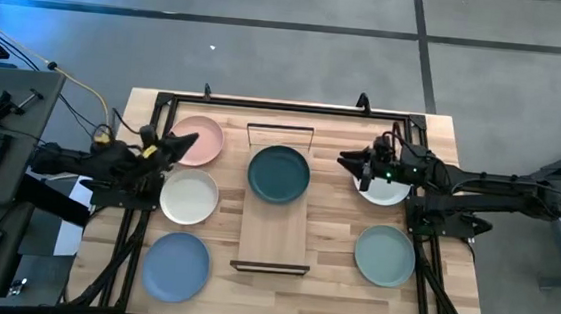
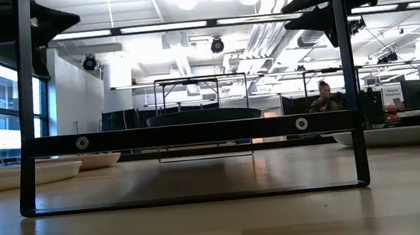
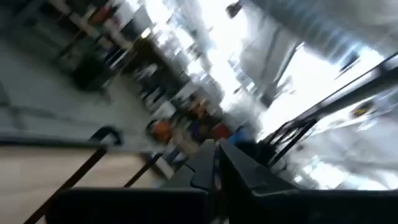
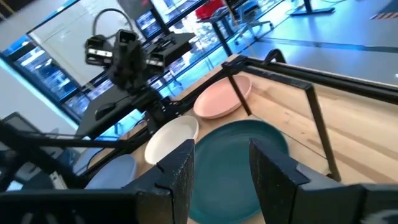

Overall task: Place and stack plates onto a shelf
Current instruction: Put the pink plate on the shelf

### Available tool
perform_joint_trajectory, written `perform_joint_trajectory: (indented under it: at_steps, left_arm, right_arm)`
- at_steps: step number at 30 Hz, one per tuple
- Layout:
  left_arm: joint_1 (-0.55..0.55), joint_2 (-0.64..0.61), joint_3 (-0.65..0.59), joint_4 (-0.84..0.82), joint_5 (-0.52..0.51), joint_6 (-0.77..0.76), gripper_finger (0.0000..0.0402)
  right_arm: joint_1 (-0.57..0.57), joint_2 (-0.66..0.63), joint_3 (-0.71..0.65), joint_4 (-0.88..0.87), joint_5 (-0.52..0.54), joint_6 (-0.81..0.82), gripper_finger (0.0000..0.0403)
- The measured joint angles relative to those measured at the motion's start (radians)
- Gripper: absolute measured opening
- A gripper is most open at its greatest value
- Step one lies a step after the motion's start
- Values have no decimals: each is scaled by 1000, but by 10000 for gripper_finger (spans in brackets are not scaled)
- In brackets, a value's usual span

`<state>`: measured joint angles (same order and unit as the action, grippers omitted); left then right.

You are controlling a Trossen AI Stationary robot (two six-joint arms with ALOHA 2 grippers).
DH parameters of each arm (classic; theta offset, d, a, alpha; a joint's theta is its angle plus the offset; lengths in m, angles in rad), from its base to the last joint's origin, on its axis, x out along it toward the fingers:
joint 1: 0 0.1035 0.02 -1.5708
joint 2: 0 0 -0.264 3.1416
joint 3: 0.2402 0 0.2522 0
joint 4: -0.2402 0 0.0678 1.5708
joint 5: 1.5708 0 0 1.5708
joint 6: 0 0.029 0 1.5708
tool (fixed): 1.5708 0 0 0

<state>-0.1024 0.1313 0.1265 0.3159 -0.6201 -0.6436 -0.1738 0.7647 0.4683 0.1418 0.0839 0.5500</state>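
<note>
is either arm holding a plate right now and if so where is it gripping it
Neither holds one. The right gripper is open and empty, hovering by the dark teal plate on the shelf. The left gripper, near the pink plate, carries nothing.

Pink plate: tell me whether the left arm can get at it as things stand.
Probably yes. The left gripper hangs right at the pink plate, which lies bare on the table with nothing stacked on it; only the whitish plate sits nearby, apart from it.
</note>
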Motion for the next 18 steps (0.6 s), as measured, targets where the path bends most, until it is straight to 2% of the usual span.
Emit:
perform_joint_trajectory:
  at_steps: [6, 9, 14, 18]
  left_arm:
    - [52, 199, 225, -279, 12, -60, 79]
    - [86, 283, 348, -483, 14, -64, 114]
    - [158, 380, 502, -812, 21, -183, 157]
    - [219, 433, 545, -906, 128, -245, 174]
  right_arm:
    - [0, 0, 0, 1, 38, 18, 134]
    - [0, 0, 0, 1, 38, 18, 134]
    - [0, 0, 0, 0, 38, 18, 134]
    - [0, 0, 0, -1, 38, 18, 134]
